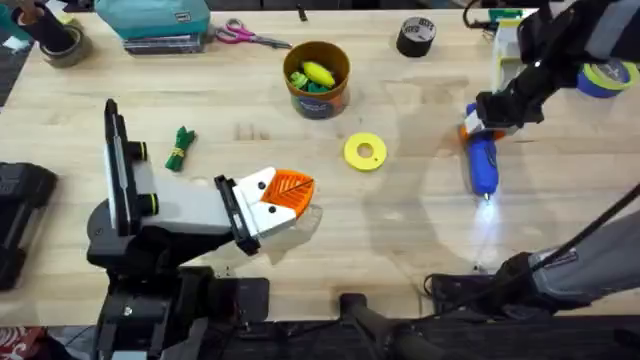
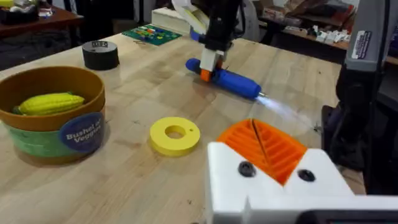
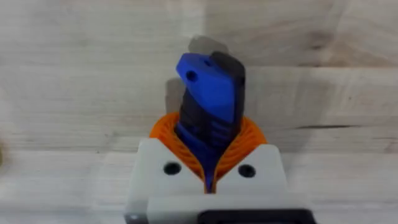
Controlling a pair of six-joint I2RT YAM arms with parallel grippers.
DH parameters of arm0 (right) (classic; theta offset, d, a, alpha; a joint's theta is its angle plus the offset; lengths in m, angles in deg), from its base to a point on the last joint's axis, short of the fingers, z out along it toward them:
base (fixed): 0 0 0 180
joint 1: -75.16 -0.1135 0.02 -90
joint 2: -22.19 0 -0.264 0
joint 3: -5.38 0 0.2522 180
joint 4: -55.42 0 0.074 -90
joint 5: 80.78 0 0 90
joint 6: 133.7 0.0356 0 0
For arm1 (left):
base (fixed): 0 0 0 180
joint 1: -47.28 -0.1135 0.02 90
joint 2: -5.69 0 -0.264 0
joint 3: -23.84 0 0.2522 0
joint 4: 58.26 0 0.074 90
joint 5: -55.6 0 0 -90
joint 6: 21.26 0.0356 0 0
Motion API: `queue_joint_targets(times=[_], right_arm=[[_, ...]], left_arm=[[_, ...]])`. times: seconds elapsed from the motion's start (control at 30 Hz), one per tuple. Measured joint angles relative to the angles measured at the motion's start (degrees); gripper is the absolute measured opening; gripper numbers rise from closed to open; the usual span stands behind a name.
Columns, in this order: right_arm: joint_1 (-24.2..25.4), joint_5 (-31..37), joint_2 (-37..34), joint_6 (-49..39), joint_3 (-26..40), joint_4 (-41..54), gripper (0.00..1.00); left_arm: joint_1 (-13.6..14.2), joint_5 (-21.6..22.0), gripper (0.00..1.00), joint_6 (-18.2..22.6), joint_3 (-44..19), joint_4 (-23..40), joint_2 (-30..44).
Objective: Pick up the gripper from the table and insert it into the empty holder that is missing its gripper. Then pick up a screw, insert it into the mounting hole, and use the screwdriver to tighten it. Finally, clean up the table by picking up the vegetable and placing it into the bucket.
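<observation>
Right gripper (image 1: 478,128) is clamped on the blue screwdriver (image 1: 483,163) lying on the table; left gripper (image 1: 290,195) closed, empty. Vegetable (image 1: 180,148) not yet in the bucket (image 1: 317,80)

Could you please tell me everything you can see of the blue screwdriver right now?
The screwdriver is a blue, pen-shaped plastic tool with a black section. It lies flat on the wooden table right of the yellow disc, tip toward the arms' bases, where a white light glows onto the wood. The right hand is shut on its blue-and-black body; in the right wrist view the orange ribbed pads flank the blue body. Nothing else touches it.
</observation>
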Motion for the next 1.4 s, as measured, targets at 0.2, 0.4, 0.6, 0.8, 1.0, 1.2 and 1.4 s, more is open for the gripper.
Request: queue_joint_targets(times=[0.2, 0.4, 0.6, 0.8, 1.0, 1.2, 1.4], right_arm=[[-0.18, -0.46, 3.53, 0.04, 4.48, 0.36, 0.024], [-1.94, -0.47, 12.27, 0.24, 10.75, 0.49, 0.024], [-9.71, -1.74, 20.55, 0.46, 18.27, -2.55, 0.024], [-16.06, -6.62, 23.42, 2.32, 19.19, -12.59, 0.024], [-21.7, -14.56, 24.98, 5.47, 19.19, -25.29, 0.024], [-26.84, -21.93, 25.68, 8.85, 19.19, -36.05, 0.024], [-31.86, -28.16, 25.77, 12.09, 19.19, -44.65, 0.024]], left_arm=[[0.0, 0.0, 0.011, 0.02, 0.0, 0.0, -0.02], [0.0, 0.01, 0.011, 0.02, 0.0, 0.0, -0.02], [0.0, 0.0, 0.011, 0.02, 0.0, 0.0, -0.02], [0.0, 0.0, 0.011, 0.02, 0.0, -0.02, -0.02], [0.0, 0.09, 0.011, 0.02, 0.0, -0.02, -0.02], [0.0, 0.22, 0.011, 0.02, 0.0, -0.04, -0.01], [0.0, 0.3, 0.011, 0.02, 0.0, -0.04, 0.0]])
